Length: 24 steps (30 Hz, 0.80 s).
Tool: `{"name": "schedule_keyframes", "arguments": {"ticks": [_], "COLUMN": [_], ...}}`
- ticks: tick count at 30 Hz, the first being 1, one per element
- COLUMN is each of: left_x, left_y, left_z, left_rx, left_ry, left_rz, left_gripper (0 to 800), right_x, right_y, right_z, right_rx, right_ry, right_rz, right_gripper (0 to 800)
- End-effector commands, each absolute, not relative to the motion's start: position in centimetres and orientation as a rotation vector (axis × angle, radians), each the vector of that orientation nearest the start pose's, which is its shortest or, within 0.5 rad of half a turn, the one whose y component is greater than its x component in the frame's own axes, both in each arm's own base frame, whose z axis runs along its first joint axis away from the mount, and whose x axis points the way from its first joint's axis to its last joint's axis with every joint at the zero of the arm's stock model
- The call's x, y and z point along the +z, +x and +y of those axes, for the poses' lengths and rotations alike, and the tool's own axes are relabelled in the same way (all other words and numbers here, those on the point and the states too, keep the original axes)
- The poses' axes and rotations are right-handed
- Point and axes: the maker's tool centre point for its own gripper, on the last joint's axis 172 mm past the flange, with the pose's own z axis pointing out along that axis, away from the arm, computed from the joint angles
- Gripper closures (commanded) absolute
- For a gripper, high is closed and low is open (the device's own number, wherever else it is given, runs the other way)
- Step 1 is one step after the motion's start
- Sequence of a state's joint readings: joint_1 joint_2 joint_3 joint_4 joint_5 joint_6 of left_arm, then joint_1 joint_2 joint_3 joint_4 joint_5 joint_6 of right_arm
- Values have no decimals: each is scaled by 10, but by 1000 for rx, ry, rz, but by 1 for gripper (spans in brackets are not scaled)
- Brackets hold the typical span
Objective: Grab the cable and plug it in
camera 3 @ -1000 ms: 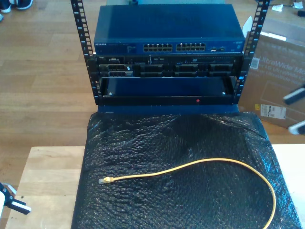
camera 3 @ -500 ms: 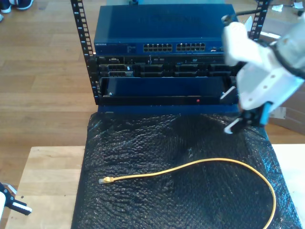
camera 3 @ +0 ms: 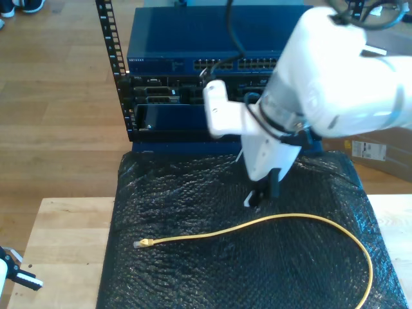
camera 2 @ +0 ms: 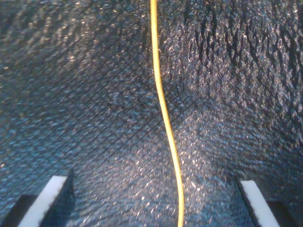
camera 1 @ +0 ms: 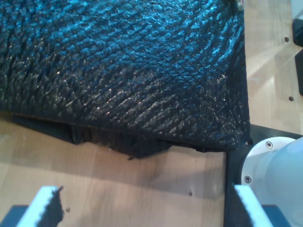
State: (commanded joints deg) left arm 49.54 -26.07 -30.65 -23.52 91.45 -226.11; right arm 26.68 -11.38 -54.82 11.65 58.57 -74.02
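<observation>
The yellow network cable [camera 3: 270,221] lies loose on the black bubble-wrap sheet [camera 3: 193,193], plug [camera 3: 143,243] at the exterior view's lower left. My second gripper [camera 3: 259,193] hovers above it, jaws wide, empty: the approach step. Next it must descend and close near the plug. My first gripper [camera 1: 142,213], open too, holds nothing. The network switch [camera 3: 174,61] in the rack waits behind.

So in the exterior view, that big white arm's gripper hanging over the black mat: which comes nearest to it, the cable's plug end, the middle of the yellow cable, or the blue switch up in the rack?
From my second gripper:
1. The cable, its middle stretch, just below.
2. The plug, toward the exterior view's left on the mat.
3. The blue switch, atop the rack behind.
</observation>
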Motion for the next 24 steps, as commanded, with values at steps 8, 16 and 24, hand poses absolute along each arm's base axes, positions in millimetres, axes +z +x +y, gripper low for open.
{"name": "schedule_keyframes", "arguments": {"ticks": [8, 16, 24], "left_x": [177, 177, 177], "left_y": [195, 195, 194], "left_z": [62, 62, 61], "left_rx": [547, 547, 547], "left_ry": [1950, 1950, 1949], "left_rz": [-1565, -1565, -1564], "left_gripper": [0, 0, 0], "right_x": [187, 150, 119], "right_y": [382, 392, 383], "right_z": [288, 316, 345], "right_rx": [273, 279, 275], "right_ry": [2157, 2074, 1986], "right_rz": [2419, 2381, 2430], "right_gripper": [23, 23, 27]}}
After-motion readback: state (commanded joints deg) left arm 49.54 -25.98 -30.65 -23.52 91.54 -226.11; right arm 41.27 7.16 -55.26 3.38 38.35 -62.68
